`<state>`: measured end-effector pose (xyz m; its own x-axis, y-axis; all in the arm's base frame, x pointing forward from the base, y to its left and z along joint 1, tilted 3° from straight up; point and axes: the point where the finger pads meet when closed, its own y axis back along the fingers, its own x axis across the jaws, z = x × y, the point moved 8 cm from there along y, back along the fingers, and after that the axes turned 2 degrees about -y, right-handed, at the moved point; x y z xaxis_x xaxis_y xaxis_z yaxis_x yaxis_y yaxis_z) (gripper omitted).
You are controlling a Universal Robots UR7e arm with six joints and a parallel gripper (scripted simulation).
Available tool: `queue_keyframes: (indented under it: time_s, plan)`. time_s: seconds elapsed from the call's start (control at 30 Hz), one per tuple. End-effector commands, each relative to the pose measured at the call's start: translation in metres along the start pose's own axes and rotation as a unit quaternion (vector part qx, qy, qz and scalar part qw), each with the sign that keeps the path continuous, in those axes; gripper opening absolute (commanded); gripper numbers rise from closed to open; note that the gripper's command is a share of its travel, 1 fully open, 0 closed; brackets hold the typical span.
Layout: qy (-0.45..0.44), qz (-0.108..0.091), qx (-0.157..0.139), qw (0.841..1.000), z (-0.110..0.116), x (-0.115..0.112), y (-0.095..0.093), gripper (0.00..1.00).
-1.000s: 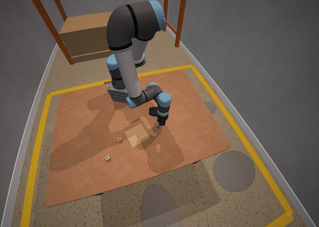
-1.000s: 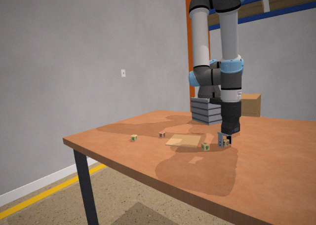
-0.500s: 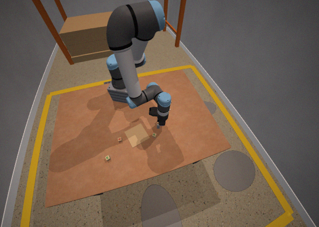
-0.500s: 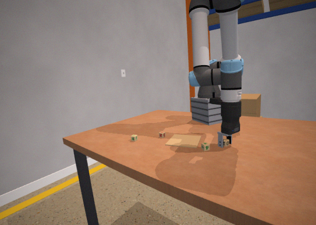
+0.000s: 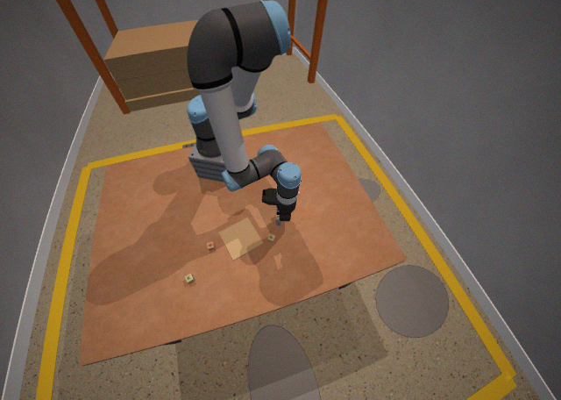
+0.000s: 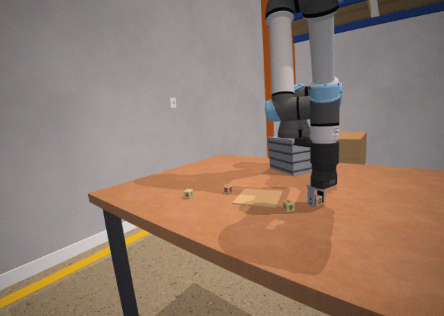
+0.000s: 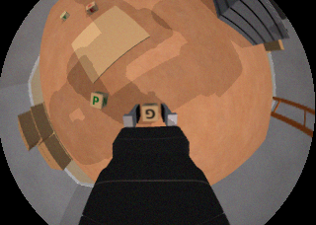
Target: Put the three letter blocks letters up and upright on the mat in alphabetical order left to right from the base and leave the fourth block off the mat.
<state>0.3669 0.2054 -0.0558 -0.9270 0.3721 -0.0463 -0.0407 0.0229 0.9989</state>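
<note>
My gripper (image 5: 280, 220) (image 6: 316, 199) (image 7: 150, 110) is open, pointing down, with its fingers low on both sides of a block with a dark G on top (image 6: 318, 200) (image 7: 149, 112); narrow gaps show beside it. The G looks upside down in the wrist view. A block with a green P (image 5: 271, 237) (image 6: 288, 205) (image 7: 98, 100) lies between the gripper and the mat, off the mat. The pale square mat (image 5: 235, 248) (image 6: 258, 197) (image 7: 116, 37) is flat and bare. A red-marked block (image 5: 209, 246) (image 6: 227, 189) (image 7: 91, 8) and a green-marked block (image 5: 188, 278) (image 6: 188, 193) (image 7: 64, 16) lie beyond it; their top marks are unreadable.
The arm's grey ribbed base (image 5: 208, 167) (image 6: 289, 156) (image 7: 249, 15) stands at the back of the brown table (image 5: 136, 314) (image 6: 387, 233). The P block is the nearest object to the gripper besides the G block. Arm shadows cover parts of the mat and table.
</note>
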Motion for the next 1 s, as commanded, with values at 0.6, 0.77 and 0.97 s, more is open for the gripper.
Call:
queue_keyframes:
  time_s: [0.6, 0.77, 0.97]
  plan:
    - [0.0, -0.001, 0.0, 1.0, 0.0002, -0.0003, 0.0004, 0.49]
    - [0.0, -0.001, 0.0, 1.0, 0.0002, -0.0003, 0.0004, 0.49]
    - [0.0, -0.001, 0.0, 1.0, 0.0002, -0.0003, 0.0004, 0.49]
